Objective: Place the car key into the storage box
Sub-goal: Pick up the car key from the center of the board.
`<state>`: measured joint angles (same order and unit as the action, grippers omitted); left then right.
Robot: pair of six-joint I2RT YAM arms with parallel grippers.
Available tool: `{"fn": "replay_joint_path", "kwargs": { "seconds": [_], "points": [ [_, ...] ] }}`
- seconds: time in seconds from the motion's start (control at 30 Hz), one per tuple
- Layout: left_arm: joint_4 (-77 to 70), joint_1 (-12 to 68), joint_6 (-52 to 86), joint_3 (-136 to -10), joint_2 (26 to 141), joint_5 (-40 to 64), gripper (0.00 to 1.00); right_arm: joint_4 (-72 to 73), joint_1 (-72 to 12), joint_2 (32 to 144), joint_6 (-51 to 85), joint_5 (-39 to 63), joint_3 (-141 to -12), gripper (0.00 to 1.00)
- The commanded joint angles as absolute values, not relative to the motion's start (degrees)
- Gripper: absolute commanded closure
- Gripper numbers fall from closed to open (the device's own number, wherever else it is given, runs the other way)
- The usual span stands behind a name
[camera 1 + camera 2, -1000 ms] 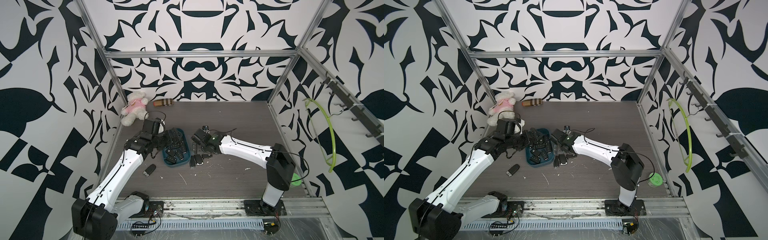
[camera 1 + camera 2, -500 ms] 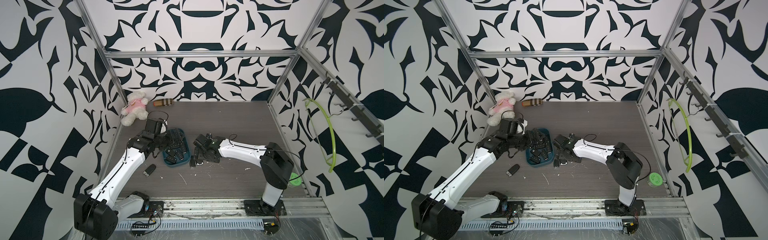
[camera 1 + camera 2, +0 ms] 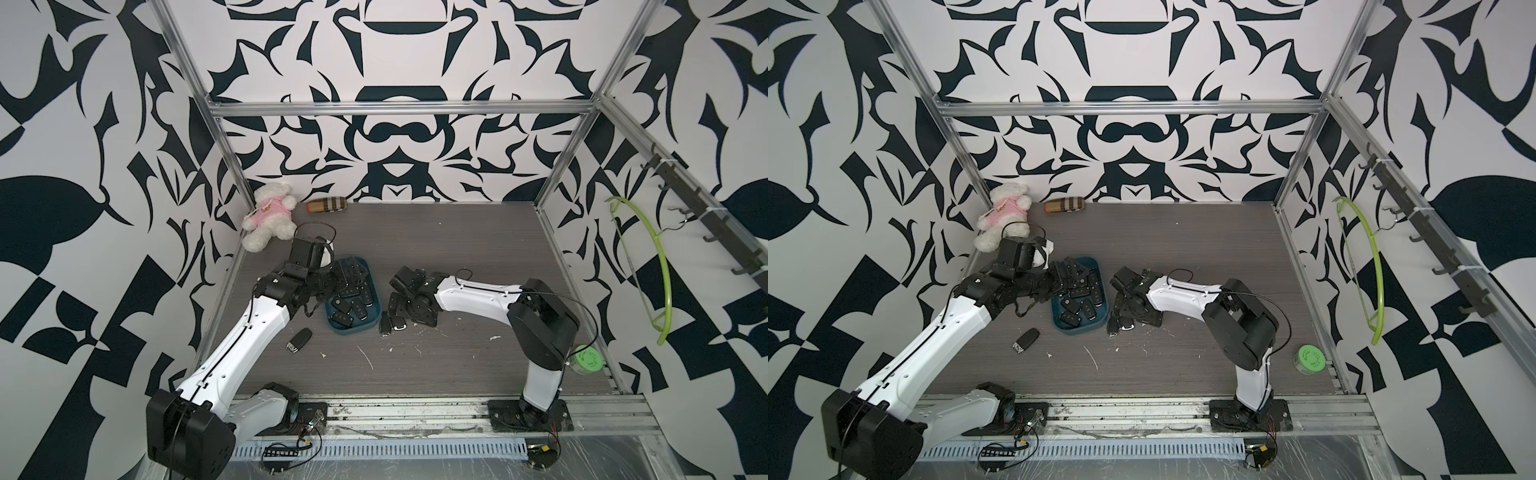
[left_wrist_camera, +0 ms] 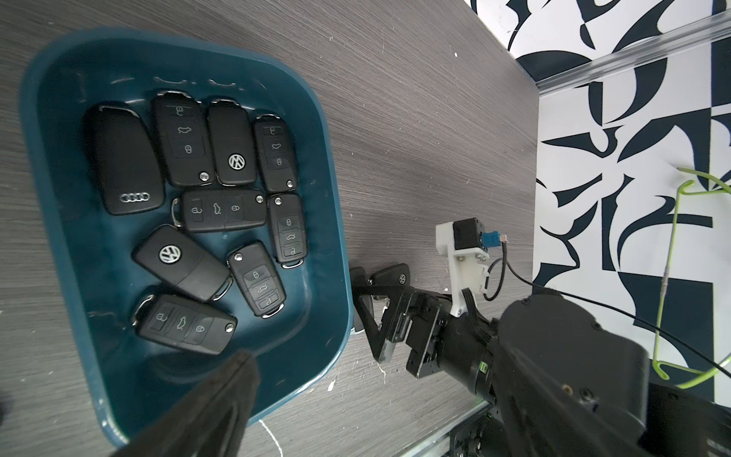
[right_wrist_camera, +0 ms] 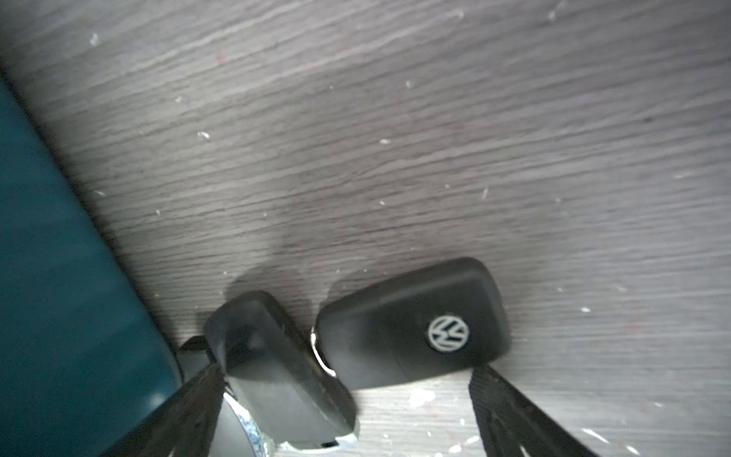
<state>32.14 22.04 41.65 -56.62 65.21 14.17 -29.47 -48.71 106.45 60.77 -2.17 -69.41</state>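
Firstly, table (image 3: 457, 257): grey wood-grain, fills the centre in both top views.
Left arm (image 3: 249, 332): reaches from lower left over the storage box (image 3: 353, 328); left gripper (image 3: 330, 286) gapes empty above it, probably kept clear of the other arm.
Right arm (image 3: 473, 297): stretched low from lower right; right gripper (image 5: 344, 372) spread wide, straddling two keys, holding nothing, likely lining up a pick.
Storage box: teal, left of centre, several keys inside.
Badged car key (image 5: 411, 328): on the table just right of the box, touching a plain key (image 5: 273, 368); not yet stored.
Stray key (image 3: 299, 340): alone, lower left of the box.
Change: right gripper has sunk onto the pair; left arm barely shifted.
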Motion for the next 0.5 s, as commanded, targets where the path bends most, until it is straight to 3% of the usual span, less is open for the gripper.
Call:
{"fn": "replay_joint_path", "kwargs": {
  "seconds": [0.0, 0.13, 0.37, 0.47],
  "points": [
    [32.91, 22.15, 40.35, -57.97, 65.25, 13.91, 0.01, -27.68, -47.60, 105.76, 60.80, -2.64, -70.24, 0.01],
    [33.13, 22.12, 40.23, -58.25, 65.38, 13.72, 0.01, -27.74, -45.84, 107.03, 59.36, -3.34, -72.60, 0.05],
    [33.42, 22.15, 40.16, -57.82, 64.58, 13.10, 0.01, -33.82, -44.65, 111.18, 56.07, -4.79, -77.80, 0.27],
    [33.32, 22.15, 40.13, -57.81, 64.56, 12.97, 0.01, -36.36, -45.16, 111.36, 54.42, -6.56, -78.49, 0.28]
  ]
}}
